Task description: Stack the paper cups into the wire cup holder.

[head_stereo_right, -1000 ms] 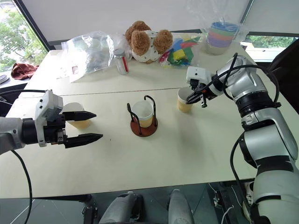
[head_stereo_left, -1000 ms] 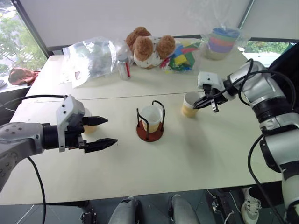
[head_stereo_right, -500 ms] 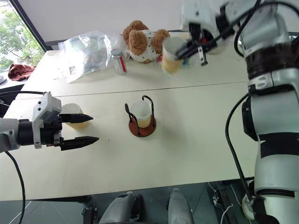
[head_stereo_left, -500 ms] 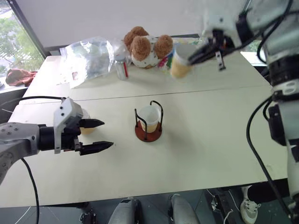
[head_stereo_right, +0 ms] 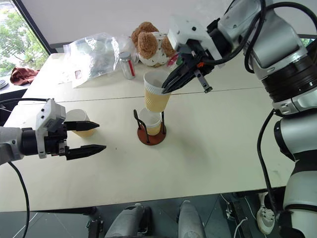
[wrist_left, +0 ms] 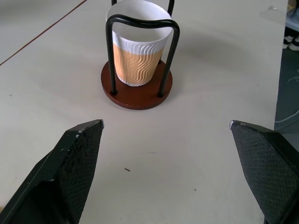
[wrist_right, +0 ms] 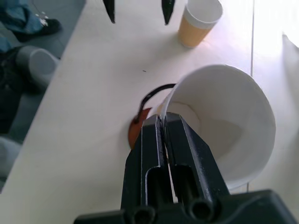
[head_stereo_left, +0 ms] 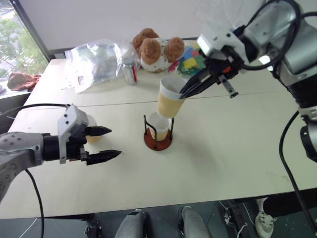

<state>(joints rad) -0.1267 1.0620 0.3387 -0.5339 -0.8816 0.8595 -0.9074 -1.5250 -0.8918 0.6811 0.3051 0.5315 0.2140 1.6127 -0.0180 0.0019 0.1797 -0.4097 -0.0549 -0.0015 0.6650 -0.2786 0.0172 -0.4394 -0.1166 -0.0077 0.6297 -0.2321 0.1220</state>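
The right claw [head_stereo_right: 168,85] is pinched shut on the rim of a paper cup [head_stereo_right: 156,91], one finger inside the wall and one outside, and holds it tilted in the air just above the wire cup holder [head_stereo_right: 151,130]. The holder stands on the surface [head_stereo_right: 213,148] with one cup [head_stereo_right: 150,121] already seated between its black loops. A third cup [head_stereo_right: 79,122] waits on the surface just beside the left claw [head_stereo_right: 93,136], whose fingers stand wide and empty.

To do this step well, the robot should bring the held cup upright first, since its base now leans off to one side of the seated cup's mouth. Then it should centre the base over that white rim and lower straight down between the wire loops, keeping the claw's fingers away from the wire. The grip looks thin, on the rim only, so a slow descent probably matters; release should come only once the cup nests.
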